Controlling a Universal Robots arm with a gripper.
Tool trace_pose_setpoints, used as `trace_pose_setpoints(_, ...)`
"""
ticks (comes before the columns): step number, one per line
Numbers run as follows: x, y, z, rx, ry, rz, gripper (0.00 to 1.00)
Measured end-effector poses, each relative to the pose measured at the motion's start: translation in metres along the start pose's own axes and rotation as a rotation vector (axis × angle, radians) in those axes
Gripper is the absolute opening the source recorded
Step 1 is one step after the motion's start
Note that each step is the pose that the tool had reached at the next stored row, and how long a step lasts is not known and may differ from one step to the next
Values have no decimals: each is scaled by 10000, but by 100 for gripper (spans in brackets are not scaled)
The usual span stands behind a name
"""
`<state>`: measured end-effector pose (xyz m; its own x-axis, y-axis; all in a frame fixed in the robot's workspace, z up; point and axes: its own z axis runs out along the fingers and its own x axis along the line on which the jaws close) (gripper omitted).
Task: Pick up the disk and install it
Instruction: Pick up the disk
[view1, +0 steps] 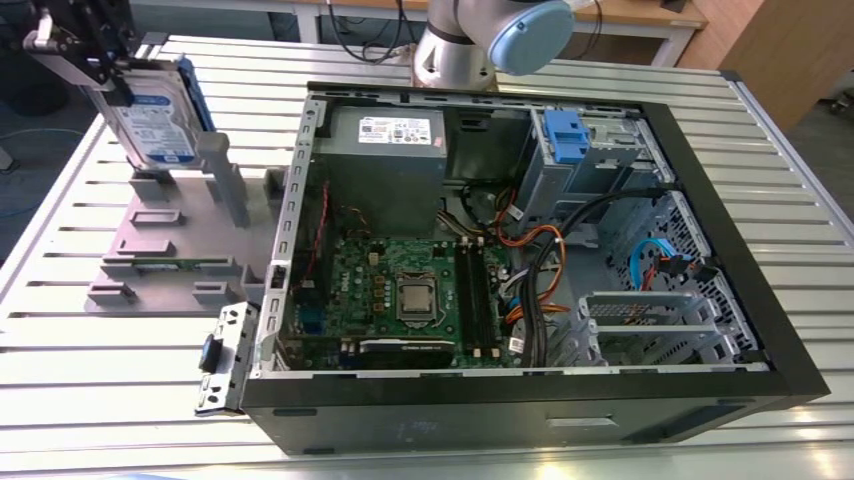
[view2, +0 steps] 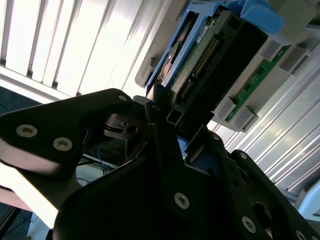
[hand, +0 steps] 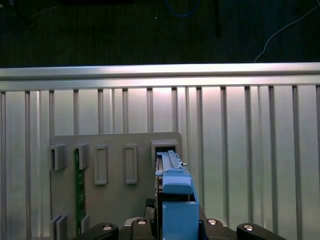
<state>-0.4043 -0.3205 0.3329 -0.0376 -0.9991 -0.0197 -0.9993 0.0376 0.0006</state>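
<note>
- The table (view1: 80, 400) was a bench of silver ribbed metal slats.
- A grey plastic stand (view1: 167, 250) with upright posts sat flat on it, near the edge at the exterior view's left.
- An open black computer case (view1: 534, 410) lay on its side just beside the stand, covering the middle and reaching toward the opposite edge.
- The arm's base (view1: 451, 60) stood at the far edge, behind the case.

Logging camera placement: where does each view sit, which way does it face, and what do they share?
Exterior view: high, looking down on the open computer case and grey stand; the arm's blue-capped joint shows.
First wrist view: looks down past the disk onto the stand; gripper shows.
Second wrist view: behind the gripper's black links, facing the disk's circuit-board side.
All share the disk, held in the jaws.
</note>
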Motion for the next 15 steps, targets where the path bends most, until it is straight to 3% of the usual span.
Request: trace_pose_setpoints(15,-1,0,-49,1,0,0,36)
